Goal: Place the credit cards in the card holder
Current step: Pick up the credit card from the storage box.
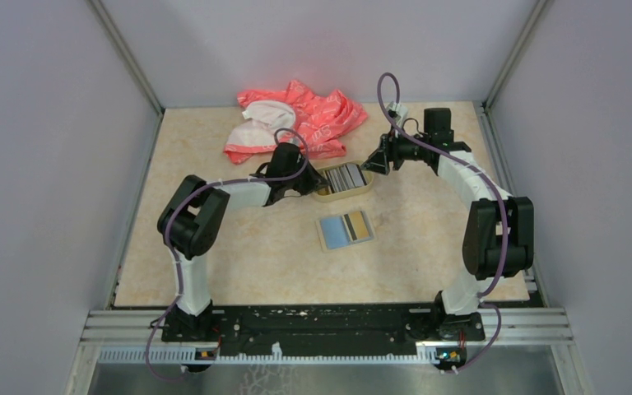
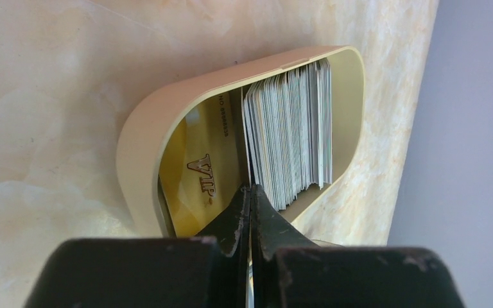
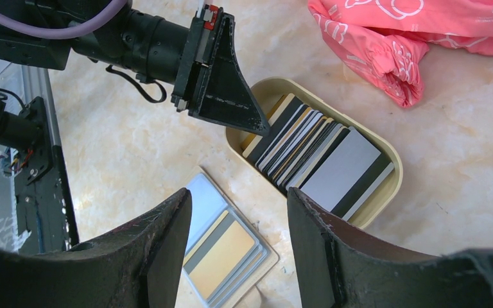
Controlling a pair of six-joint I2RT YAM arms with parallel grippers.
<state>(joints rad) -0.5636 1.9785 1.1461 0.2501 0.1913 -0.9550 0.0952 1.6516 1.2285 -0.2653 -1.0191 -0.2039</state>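
Note:
The credit cards (image 1: 347, 177) stand on edge as a packed stack (image 2: 292, 128) in a tan oval tray (image 2: 167, 109). A gold VIP card (image 2: 199, 167) leans apart at the stack's left end. My left gripper (image 2: 251, 189) is shut at that end, pinching the upper edge of the leftmost card; a pale sliver shows between its jaws. In the right wrist view its tip (image 3: 262, 130) dips into the tray (image 3: 385, 192) beside the cards (image 3: 321, 151). The card holder (image 1: 345, 230) lies open on the table, a gold card in its pocket (image 3: 224, 250). My right gripper (image 3: 239, 196) hovers open above tray and holder, holding nothing.
A crumpled pink and white bag (image 1: 313, 119) lies at the back of the table, just behind the tray (image 1: 368, 190). Grey walls close in the left, right and rear sides. The black base rail (image 1: 321, 321) runs along the near edge.

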